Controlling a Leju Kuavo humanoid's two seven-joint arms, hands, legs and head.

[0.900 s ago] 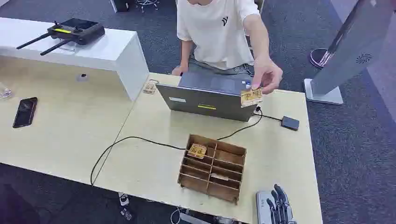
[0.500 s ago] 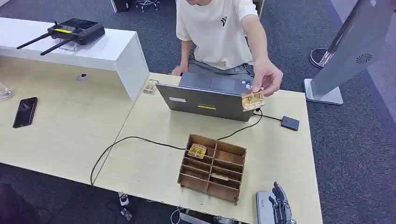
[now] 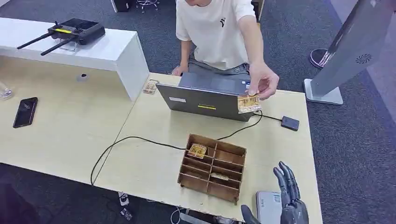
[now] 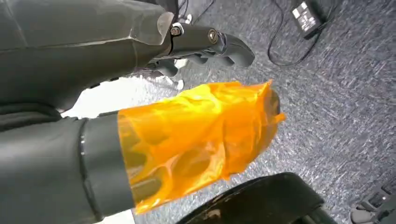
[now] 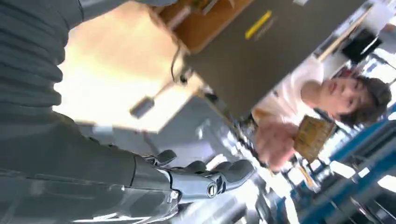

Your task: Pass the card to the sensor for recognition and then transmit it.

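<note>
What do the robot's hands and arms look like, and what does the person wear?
The right hand has dark grey, slim fingers with small round metal pins; its arm wears a grey ribbed cover. The left hand looks the same, and translucent orange film wraps a part beside it. The person wears a white short-sleeved T-shirt with a small dark chest mark.

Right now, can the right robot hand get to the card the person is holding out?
Probably yes: the right robot hand is open, with nothing between it and the card, held above the table.
</note>
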